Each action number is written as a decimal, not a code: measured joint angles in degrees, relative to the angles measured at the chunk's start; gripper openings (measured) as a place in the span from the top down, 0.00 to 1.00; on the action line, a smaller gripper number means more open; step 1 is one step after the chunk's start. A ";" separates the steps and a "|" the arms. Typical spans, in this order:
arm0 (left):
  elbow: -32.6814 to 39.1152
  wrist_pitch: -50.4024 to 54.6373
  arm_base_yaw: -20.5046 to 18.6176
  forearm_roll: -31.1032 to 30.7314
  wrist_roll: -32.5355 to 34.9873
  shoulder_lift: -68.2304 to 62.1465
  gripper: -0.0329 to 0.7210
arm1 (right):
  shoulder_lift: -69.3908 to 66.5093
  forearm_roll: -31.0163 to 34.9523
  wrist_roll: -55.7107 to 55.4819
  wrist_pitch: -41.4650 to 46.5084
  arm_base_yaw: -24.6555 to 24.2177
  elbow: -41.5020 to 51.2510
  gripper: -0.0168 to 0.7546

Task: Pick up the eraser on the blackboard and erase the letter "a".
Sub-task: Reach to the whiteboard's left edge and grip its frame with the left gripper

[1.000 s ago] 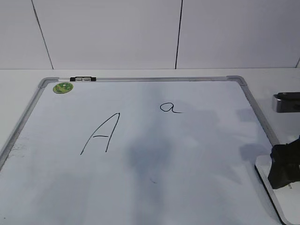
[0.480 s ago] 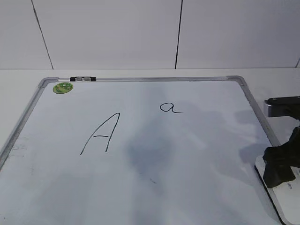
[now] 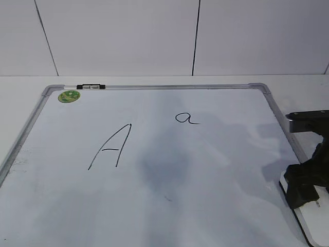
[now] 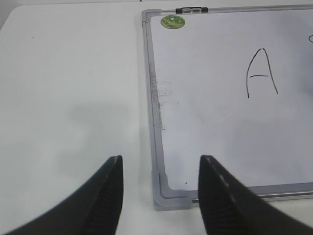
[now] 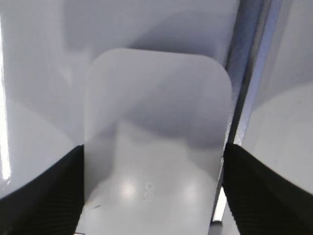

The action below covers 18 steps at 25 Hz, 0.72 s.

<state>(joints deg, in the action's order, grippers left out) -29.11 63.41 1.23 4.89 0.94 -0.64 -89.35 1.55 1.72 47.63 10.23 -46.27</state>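
The blackboard (image 3: pixel 216 170) is glossy white with a brushed metal frame; the eraser (image 5: pixel 156 147) is smooth, shiny plastic.

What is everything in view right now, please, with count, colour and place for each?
blackboard: one, white with silver frame, flat on the table.
eraser: one, white, on the board's near right corner, by the frame.
letter "a": one, black, upper middle of the board.
capital "A": one, black, left of centre.
sticker: one, green, far left corner.
clip: one, black and silver, far frame edge.
table: one, white.
left hand: one, black, open above the board's near left corner.
right hand: one, black, fingers either side of the eraser.
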 joint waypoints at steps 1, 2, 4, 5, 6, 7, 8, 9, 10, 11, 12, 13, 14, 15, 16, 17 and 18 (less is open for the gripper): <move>0.00 0.00 0.00 0.00 0.00 0.00 0.46 | 0.00 0.00 0.00 0.00 0.00 0.00 0.15; 0.00 0.00 0.00 0.00 0.00 0.00 0.46 | 0.00 0.00 0.00 0.00 0.00 0.00 0.15; 0.00 0.00 0.00 0.00 0.00 0.00 0.46 | -0.36 0.24 0.00 0.00 0.00 0.00 0.16; 0.00 0.00 0.00 0.00 0.00 0.00 0.46 | -0.48 0.36 0.00 0.24 0.00 0.00 0.16; 0.00 0.00 0.00 0.00 0.00 0.00 0.46 | -0.59 0.46 0.00 0.47 0.00 0.00 0.17; 0.00 0.00 0.00 0.00 0.00 0.00 0.46 | -0.59 0.46 0.00 0.80 0.00 0.00 0.17; 0.00 0.00 0.00 0.00 0.00 0.00 0.46 | -0.59 0.46 0.00 1.17 0.00 0.00 0.17; 0.00 0.00 0.00 0.00 0.00 0.00 0.46 | -0.59 0.57 0.00 1.33 0.00 0.00 0.17; 0.00 0.00 0.00 0.00 0.00 0.00 0.46 | -0.59 0.57 0.00 1.57 0.00 0.00 0.18; 0.00 0.00 0.00 0.00 0.00 0.00 0.46 | -0.59 0.66 0.00 1.58 0.00 0.00 0.18; 0.00 0.00 0.00 0.00 0.00 0.00 0.46 | -0.59 0.66 0.00 1.67 0.00 0.00 0.18; 0.00 0.00 0.00 0.00 0.00 0.00 0.46 | -0.59 0.66 0.00 1.67 0.00 0.00 0.18; 0.00 0.00 0.00 0.00 0.00 0.00 0.46 | -0.59 0.66 0.00 1.67 0.00 0.00 0.18; 0.00 0.00 0.00 0.00 0.00 0.00 0.46 | -0.59 0.66 0.00 1.67 0.00 0.00 0.18; 0.00 0.00 0.00 0.00 0.00 0.00 0.46 | -0.59 0.66 0.00 1.67 0.00 0.00 0.19; 0.00 0.00 0.00 0.00 0.00 0.00 0.46 | -0.59 0.66 0.00 1.67 0.00 0.00 0.19; 0.00 0.00 0.00 0.00 0.00 0.00 0.46 | -0.59 0.78 0.00 1.67 0.00 0.00 0.19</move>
<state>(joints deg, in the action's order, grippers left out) -29.11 63.41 1.23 4.89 0.94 -0.64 -89.94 2.32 1.72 49.30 10.23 -46.27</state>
